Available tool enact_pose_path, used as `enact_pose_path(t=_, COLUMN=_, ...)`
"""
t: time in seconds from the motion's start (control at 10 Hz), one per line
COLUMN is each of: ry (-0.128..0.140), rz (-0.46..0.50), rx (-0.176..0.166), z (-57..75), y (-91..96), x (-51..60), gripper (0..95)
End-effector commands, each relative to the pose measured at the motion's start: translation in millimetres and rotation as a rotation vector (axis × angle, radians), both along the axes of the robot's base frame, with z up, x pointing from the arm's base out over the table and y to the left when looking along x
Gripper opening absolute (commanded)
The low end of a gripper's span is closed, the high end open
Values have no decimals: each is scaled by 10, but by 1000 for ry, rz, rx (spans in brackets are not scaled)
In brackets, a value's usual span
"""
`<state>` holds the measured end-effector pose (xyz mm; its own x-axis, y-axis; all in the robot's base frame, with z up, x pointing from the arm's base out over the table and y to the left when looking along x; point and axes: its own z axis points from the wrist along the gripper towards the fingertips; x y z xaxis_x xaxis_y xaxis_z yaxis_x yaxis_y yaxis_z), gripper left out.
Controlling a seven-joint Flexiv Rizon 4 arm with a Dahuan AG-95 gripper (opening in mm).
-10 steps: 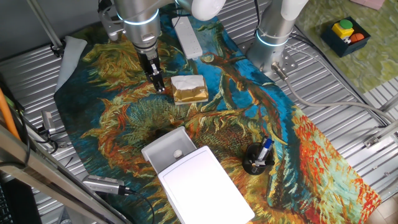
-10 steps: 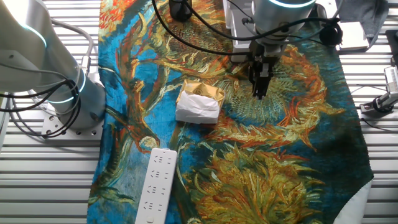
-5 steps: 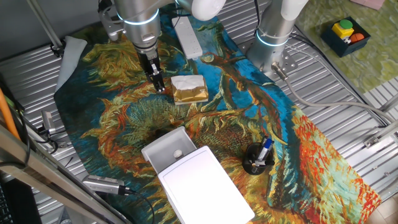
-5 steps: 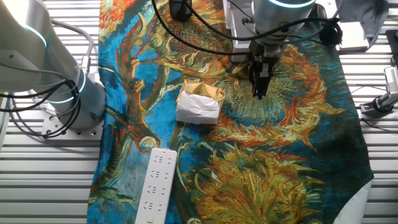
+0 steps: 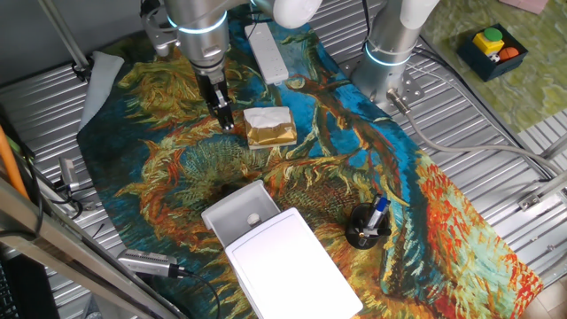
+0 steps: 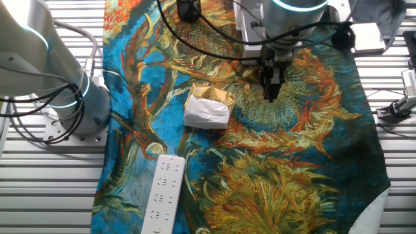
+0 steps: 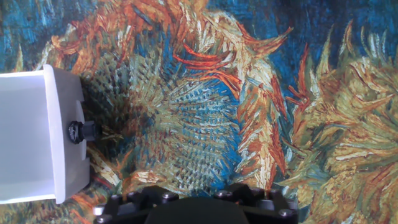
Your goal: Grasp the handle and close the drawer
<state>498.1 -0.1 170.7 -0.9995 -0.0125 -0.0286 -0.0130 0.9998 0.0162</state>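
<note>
At roughly 6 o'clock on the table (image 5: 496, 124), over a sunflower-print cloth (image 5: 416, 221), sits a white flat-topped box (image 5: 297, 270); the drawer (image 5: 237, 214) projects from its 11 o'clock end, pulled well out and showing a pale, shallow interior. Judged from its thin white plastic walls, the drawer is light, stiff and smooth, so it should slide with little force, though the box may shift on the cloth if pushed off-axis. A tan-and-white block (image 5: 269, 127) lies near 12 o'clock, just beside the gripper (image 5: 223, 117), which hangs well apart from the drawer with nothing between its fingers; the fingers are spread almost fully open. Smallest is the handle (image 7: 81, 132), a small dark knob centred on the drawer's front wall, at 9 o'clock in the hand view; it is probably the right place to take hold, pinched across its stem.
</note>
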Motion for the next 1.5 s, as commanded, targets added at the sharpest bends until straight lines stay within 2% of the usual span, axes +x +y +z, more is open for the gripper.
enact_pose_path(t=0.1, ry=5, rz=1, rx=-1, z=-7, y=1, x=19, gripper=0)
enact_pose_path(t=0.3, ry=3, rz=49, rx=0, z=-7, y=1, x=18, gripper=0)
enact_pose_path(t=0.6, ry=3, rz=73, rx=-3, z=-7, y=1, x=17, gripper=0)
enact_pose_path(t=0.8, ry=2, rz=133, rx=-3, z=-2, y=2, x=8, gripper=0)
enact_pose_path(t=1.1, ry=-4, rz=322, rx=-4, z=2, y=5, x=-10, gripper=0)
enact_pose_path(t=1.5, ry=-12, rz=499, rx=-19, z=7, y=4, x=7, gripper=0)
